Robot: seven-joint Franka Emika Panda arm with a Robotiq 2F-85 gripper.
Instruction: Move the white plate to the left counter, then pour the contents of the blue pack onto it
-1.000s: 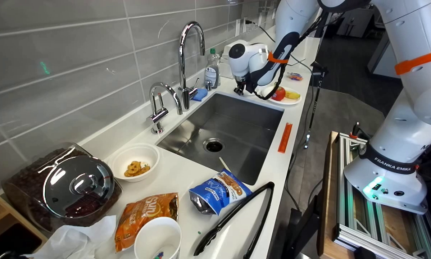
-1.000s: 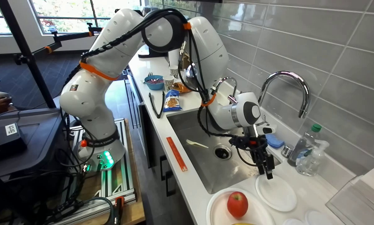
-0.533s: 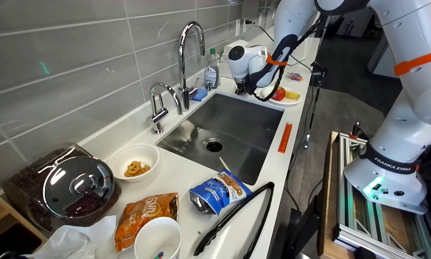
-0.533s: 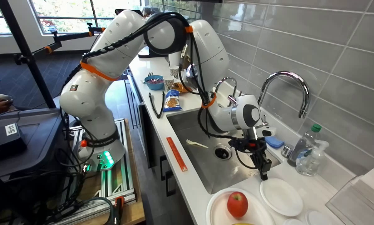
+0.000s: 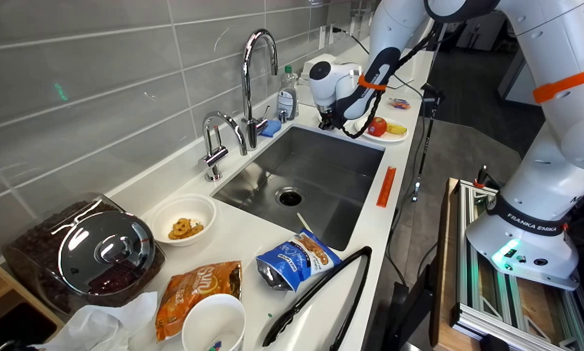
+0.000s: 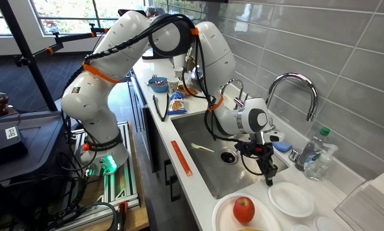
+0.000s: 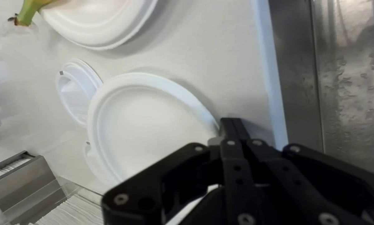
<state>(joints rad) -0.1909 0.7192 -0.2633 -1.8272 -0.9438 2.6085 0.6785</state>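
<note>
The round white plate (image 7: 143, 125) lies flat on the countertop beyond the sink. Right at its sink-side rim is my gripper (image 7: 231, 122), its two fingers pressed together with nothing between them. The rim passes beside the fingers, and I cannot tell if they touch it. In an exterior view the plate (image 6: 291, 199) is just past my gripper (image 6: 269, 183). The blue pack (image 5: 297, 258) lies on its side at the far end of the sink from my gripper (image 5: 326, 126), on the left counter (image 5: 237, 240), the off-white stretch with the grey tiles behind.
A larger plate (image 6: 218, 215) with an apple (image 6: 244, 209) is beside the white plate. Soap bottles (image 6: 318, 160) stand near the wall. The sink (image 5: 321, 175) and tall faucet (image 5: 247, 92) separate both counter parts. Tongs (image 5: 316, 287), an orange bag (image 5: 199, 292) and a bowl (image 5: 164, 212) surround the pack.
My gripper has shut, its fingers coming together beside the rim. The white plate has slid a little away from the sink. The blue pack has stayed put.
</note>
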